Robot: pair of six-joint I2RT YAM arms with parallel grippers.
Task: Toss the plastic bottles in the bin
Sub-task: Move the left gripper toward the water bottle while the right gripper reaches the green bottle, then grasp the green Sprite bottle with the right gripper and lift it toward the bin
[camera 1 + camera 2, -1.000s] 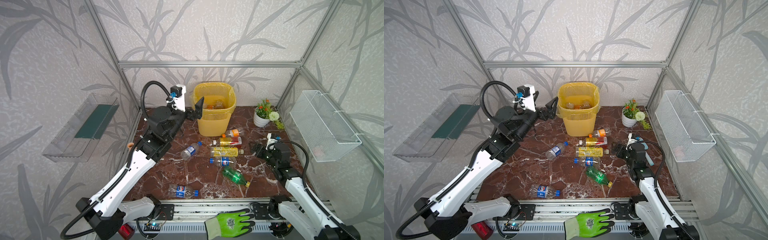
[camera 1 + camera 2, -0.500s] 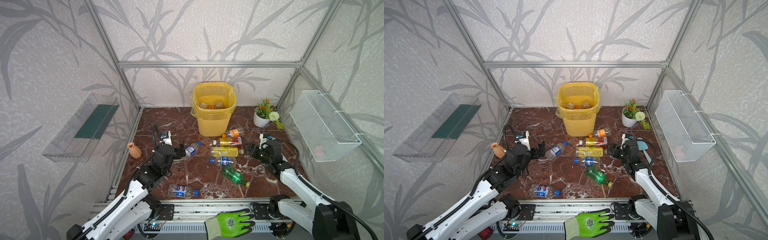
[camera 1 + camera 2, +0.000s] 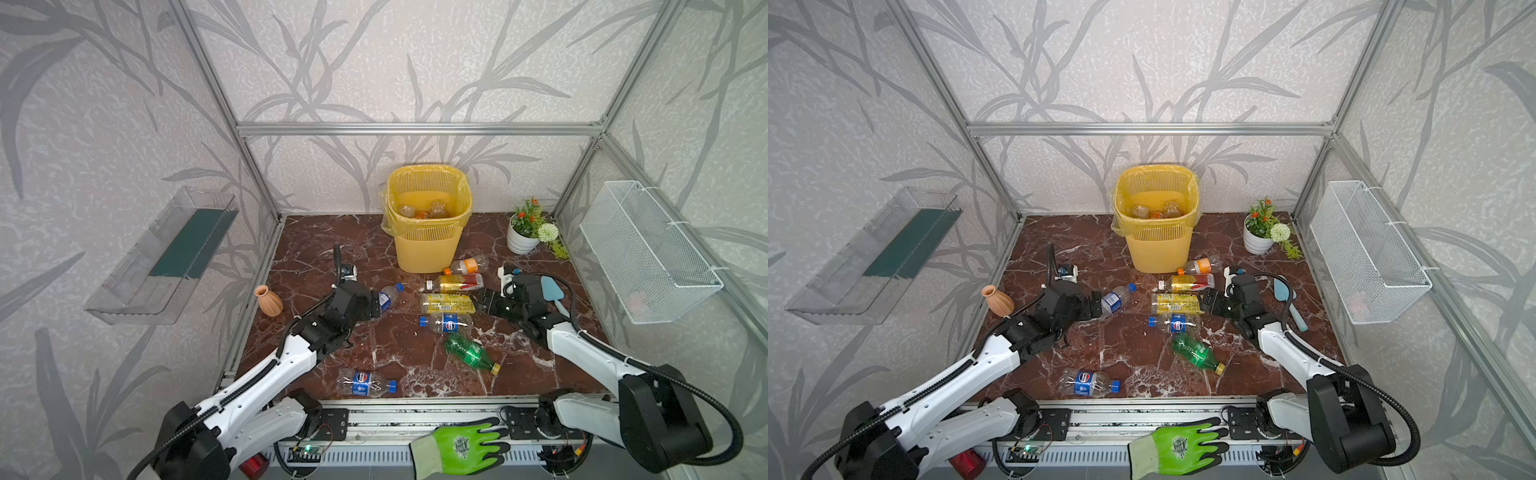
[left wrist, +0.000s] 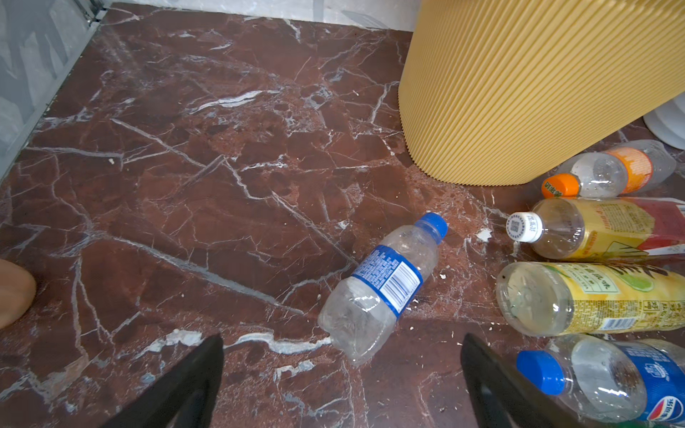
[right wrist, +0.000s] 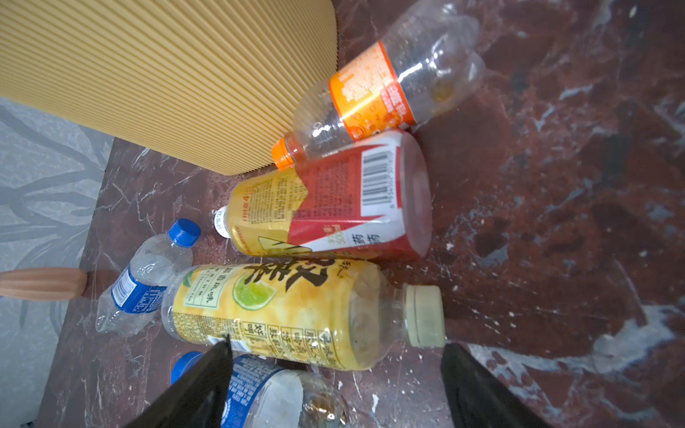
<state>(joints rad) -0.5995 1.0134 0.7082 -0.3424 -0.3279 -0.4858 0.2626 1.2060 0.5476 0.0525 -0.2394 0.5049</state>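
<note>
In front of the bin (image 3: 428,245), we had the left gripper (image 4: 343,339) and right gripper (image 5: 337,344) open, empty. If nudged, the packed bottles (image 3: 446,303) could have rolled away.

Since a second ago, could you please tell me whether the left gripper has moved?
Yes. The left gripper has come down from beside the bin rim toward the near edge, and is now low at the blue-capped bottle.

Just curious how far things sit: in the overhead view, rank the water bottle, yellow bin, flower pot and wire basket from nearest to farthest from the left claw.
From the left gripper, in a top view:
1. Water bottle, at its open fingertips.
2. Yellow bin, toward the back.
3. Flower pot, back right.
4. Wire basket, on the right wall.
</note>
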